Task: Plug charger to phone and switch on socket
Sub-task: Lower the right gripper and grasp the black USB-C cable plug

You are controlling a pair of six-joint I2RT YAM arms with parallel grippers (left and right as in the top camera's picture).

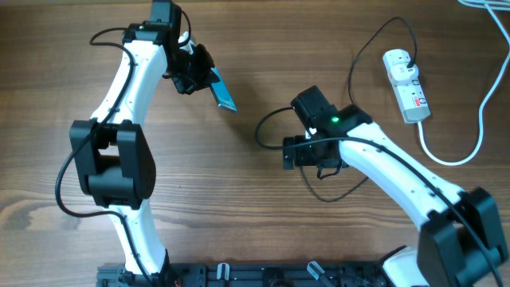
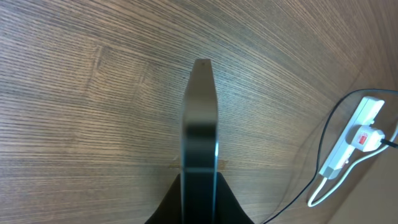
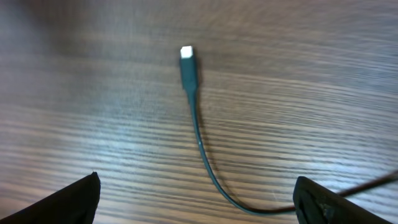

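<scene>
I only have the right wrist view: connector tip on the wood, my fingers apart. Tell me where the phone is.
Observer: The phone is gripped on edge by the left fingers, over the far left part of the table.
Operator: Give me the socket's position.
Observer: The socket lies flat at the table's far right, beyond your arm and well apart from the phone.
Operator: Report whether the charger is plugged in there.
Observer: Yes. The charger runs back to a white plug adapter seated at the socket's far end. I cannot tell from here whether the switch is on.
</scene>
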